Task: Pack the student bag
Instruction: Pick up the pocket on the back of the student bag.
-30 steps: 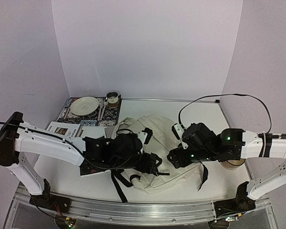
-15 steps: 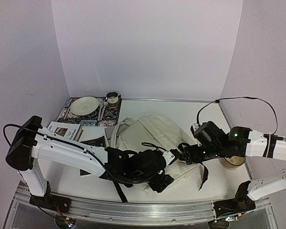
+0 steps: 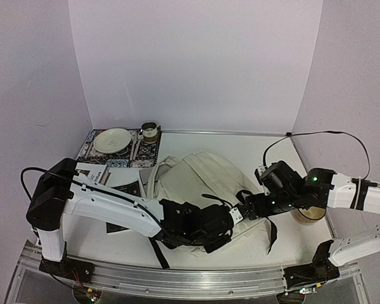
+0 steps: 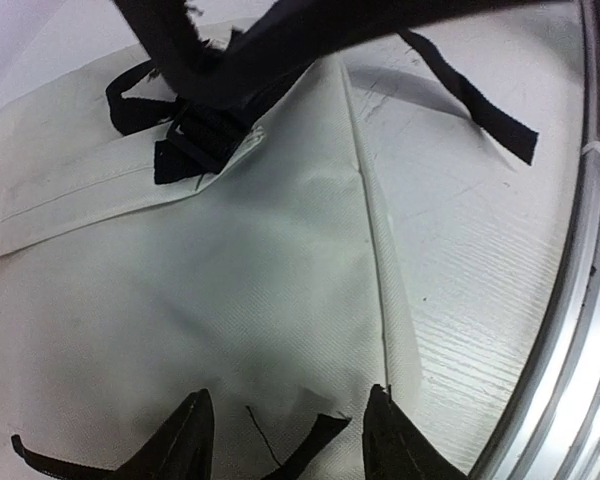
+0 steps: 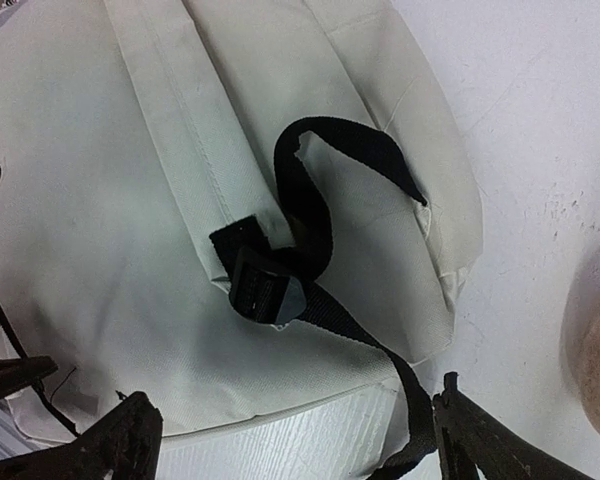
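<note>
Bag: the cream backpack [image 3: 199, 177] lies flat in the middle of the table [image 3: 266, 149], strap side up, between my two arms.
Just changed: a second ago both grippers sat over the middle of the bag. Since then I have swung the left one round to the bag's near edge and drawn the right one back to its right edge. The fabric now looks smoother and more spread out.
Left gripper [image 4: 288, 395]: low over the near corner of the bag, jaws partly apart and narrower than a moment ago. Cream fabric and a scrap of black strap lie between the fingertips, and I see nothing clamped yet.
Right gripper [image 5: 292, 395]: jaws wide apart and empty, wider than before, hovering above the black buckle [image 5: 265, 290] and its looped strap [image 5: 315, 190].
Other things: booklets [image 3: 88, 172] lie just left of the bag, and a plate [image 3: 112, 139] and cup [image 3: 150, 132] sit on a mat at the back left.
Meaning for the task: I judge nothing is packed yet. No opening shows from here, so I probably need to turn or lift the bag before anything goes in.
</note>
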Motion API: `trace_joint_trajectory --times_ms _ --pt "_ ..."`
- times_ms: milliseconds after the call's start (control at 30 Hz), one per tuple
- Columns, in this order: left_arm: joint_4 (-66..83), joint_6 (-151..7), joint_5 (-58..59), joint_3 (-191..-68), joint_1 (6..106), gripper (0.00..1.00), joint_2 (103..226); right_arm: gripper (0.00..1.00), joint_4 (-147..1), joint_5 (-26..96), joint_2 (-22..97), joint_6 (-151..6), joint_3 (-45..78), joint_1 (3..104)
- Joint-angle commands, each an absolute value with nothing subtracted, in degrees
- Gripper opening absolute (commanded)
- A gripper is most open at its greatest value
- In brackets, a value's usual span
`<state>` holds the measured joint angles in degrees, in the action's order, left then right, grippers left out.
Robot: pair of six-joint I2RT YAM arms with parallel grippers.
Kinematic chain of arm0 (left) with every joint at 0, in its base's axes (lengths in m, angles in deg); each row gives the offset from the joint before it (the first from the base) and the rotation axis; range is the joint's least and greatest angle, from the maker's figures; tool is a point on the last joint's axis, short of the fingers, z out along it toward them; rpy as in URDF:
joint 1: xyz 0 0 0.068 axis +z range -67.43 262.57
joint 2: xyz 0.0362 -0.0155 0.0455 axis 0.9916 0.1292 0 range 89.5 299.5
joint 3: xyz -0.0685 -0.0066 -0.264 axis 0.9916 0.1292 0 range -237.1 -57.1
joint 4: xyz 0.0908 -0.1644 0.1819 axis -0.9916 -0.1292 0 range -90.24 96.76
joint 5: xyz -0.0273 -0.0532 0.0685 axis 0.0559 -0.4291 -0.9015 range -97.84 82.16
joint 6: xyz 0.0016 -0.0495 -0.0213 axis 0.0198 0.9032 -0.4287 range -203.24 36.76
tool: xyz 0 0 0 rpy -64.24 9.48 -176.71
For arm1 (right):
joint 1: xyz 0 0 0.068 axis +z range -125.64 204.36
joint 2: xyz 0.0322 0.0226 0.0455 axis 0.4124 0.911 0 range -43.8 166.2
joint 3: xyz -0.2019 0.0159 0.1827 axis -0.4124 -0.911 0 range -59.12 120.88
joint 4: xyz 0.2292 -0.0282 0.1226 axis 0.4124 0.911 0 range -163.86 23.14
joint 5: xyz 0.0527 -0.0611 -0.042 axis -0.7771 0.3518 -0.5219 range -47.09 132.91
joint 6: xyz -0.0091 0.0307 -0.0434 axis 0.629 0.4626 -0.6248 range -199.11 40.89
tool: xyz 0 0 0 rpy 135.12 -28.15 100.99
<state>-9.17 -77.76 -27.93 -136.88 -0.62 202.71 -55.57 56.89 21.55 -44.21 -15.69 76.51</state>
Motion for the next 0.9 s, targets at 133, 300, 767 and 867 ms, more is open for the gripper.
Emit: trace_joint_trajectory --times_ms 133,300,767,867 --pt "-10.12 -78.61 -34.66 -138.97 -0.83 0.12 202.65 0.94 -54.84 54.76 19.85 -46.17 -16.66 76.29" --pt "-9.84 -74.57 -36.39 -137.16 -0.70 0.00 199.93 0.94 -57.73 51.06 20.22 -48.49 -17.56 76.25" --pt "2.30 -57.84 -20.31 -124.70 9.39 0.00 189.05 0.94 -75.55 39.07 22.74 -56.61 -24.38 82.31" --pt "4.53 -56.29 -17.96 -123.46 10.54 0.00 187.73 0.94 -78.51 41.32 23.62 -58.34 -24.89 84.85"
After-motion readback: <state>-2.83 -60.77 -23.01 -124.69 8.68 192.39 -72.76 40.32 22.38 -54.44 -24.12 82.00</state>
